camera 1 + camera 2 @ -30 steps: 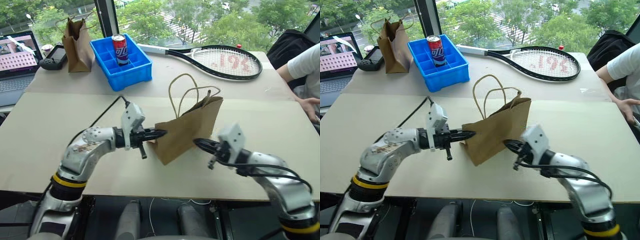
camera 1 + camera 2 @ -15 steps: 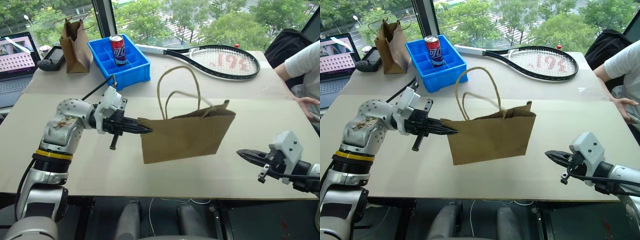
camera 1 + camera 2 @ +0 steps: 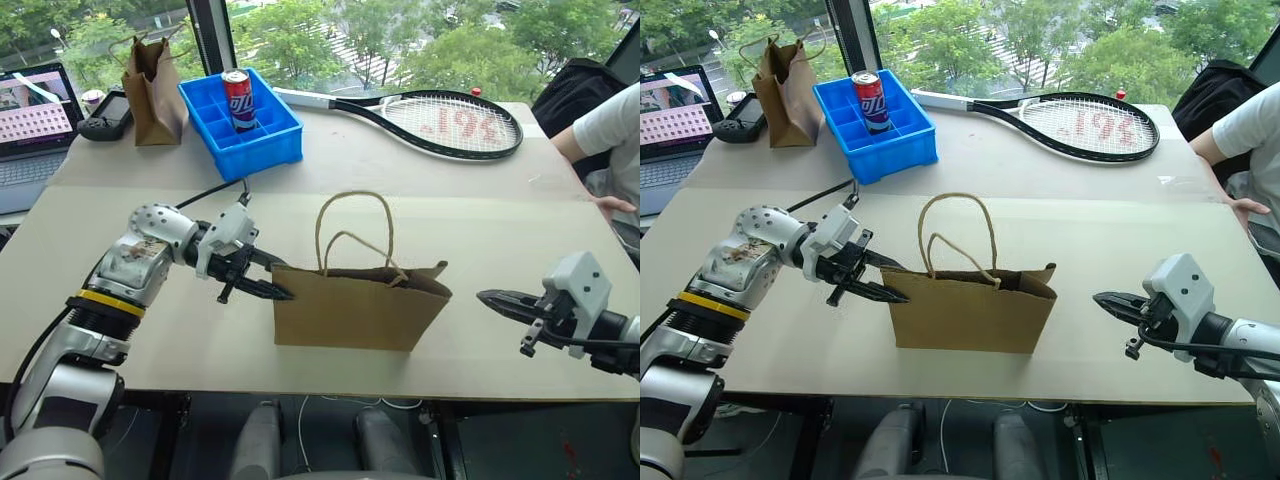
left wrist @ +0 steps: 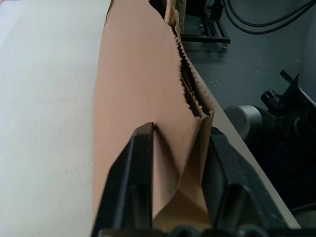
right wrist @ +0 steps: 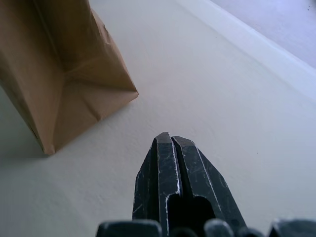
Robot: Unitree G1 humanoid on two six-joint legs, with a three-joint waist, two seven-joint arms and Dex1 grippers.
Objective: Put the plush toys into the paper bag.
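Paper bag (image 3: 360,315) stands upright on the bench (image 3: 520,235), near its front edge, mouth open upward and twine handles (image 3: 352,235) raised. No plush toy can be seen on the bench, and the bag's interior is hidden from the head camera, so whether the toys are already inside cannot be told.

Head views: the left gripper (image 3: 268,290) reaches in level from the side, its fingers at the bag's left end near the top edge. This placement likely steadies the bag so that it stays upright with its mouth open. The right gripper (image 3: 1118,303) hovers above the bench, well apart from the bag's right end and holding nothing. A darker, narrower bag (image 3: 152,90), a blue bin (image 3: 275,135) holding a soda can (image 3: 238,98), a tennis racket (image 3: 450,120) and a laptop (image 3: 35,110) occupy the far side. A person's sleeve and hand (image 3: 610,205) sit at the bench's right edge.

Left wrist view: the two fingers (image 4: 138,192) stand apart, one on each side of the folded end panel of the bag. Paper lies between them, but a firm clamp is not evident; the stance suggests a grip being released.

Right wrist view: the fingers (image 5: 163,187) are pressed together, empty, pointing at bare bench beside the bag's bottom corner.
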